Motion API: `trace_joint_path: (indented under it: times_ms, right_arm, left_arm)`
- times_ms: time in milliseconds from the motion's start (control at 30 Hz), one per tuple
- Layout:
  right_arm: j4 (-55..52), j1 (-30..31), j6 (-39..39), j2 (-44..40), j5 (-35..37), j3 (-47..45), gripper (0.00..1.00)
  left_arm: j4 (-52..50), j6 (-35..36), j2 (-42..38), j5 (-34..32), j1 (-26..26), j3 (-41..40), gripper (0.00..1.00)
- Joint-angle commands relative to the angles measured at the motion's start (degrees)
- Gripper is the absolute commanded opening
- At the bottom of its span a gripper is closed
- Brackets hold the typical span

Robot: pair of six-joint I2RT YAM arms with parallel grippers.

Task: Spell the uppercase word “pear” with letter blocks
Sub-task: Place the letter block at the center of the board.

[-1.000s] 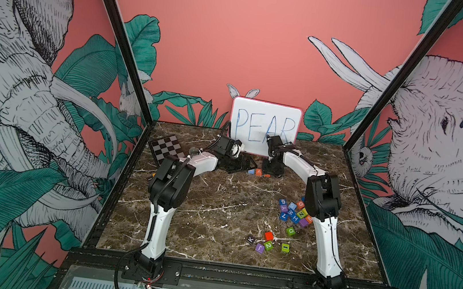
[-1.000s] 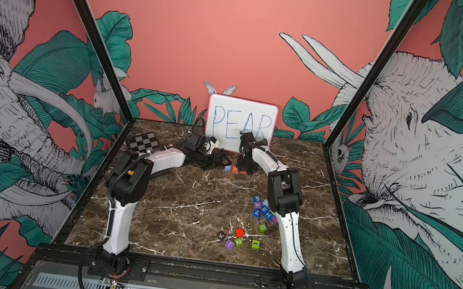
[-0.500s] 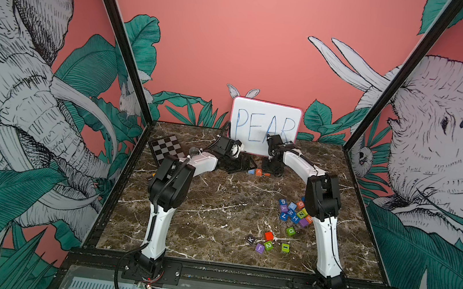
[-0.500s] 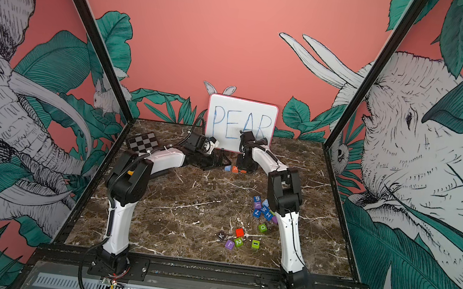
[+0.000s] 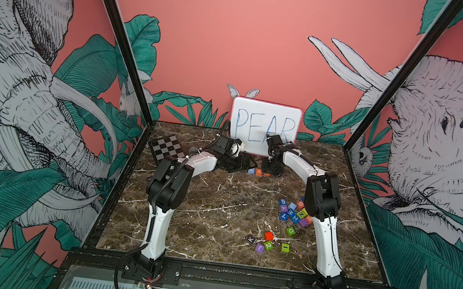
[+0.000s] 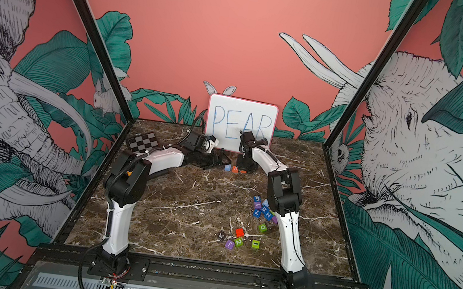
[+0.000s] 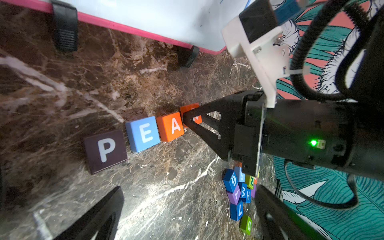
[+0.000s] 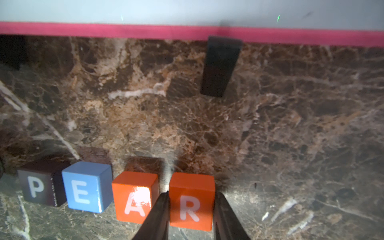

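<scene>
Four letter blocks stand in a row on the marble in front of the whiteboard: dark P [image 8: 39, 187], light blue E [image 8: 83, 191], orange A [image 8: 135, 199], orange R [image 8: 191, 201]. My right gripper [image 8: 192, 194] is shut on the R block, one finger in the narrow gap beside A. The left wrist view shows the same row, P [image 7: 106, 150], E [image 7: 143, 134], A [image 7: 171, 126], with R [image 7: 188, 109] partly hidden by the right gripper's fingers. My left gripper [image 7: 187, 212] is open and holds nothing, low over the table at the P end of the row. In both top views the P is hidden.
The whiteboard [image 5: 265, 127] with PEAR written on it stands just behind the row on black feet [image 8: 220, 66]. A pile of other cubes [image 5: 294, 211] lies by the right arm, several loose ones [image 5: 267, 242] nearer the front. A checkerboard card [image 5: 167, 149] lies at the back left.
</scene>
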Motion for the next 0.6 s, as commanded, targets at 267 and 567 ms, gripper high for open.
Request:
trace_joint_path:
  times_ms: [267,567]
  right_arm:
    - [-1.38,0.26,0.95,0.89,1.04,1.30,0.37]
    - [-1.50,0.22,1.17,0.83,0.92,1.61,0.38]
  left_arm:
    - [1.15,0.30,-3.92,0.63,0.37,-1.12,0.99]
    - [1.25,0.36,-4.26,0.63,0.39,-1.47,0.99]
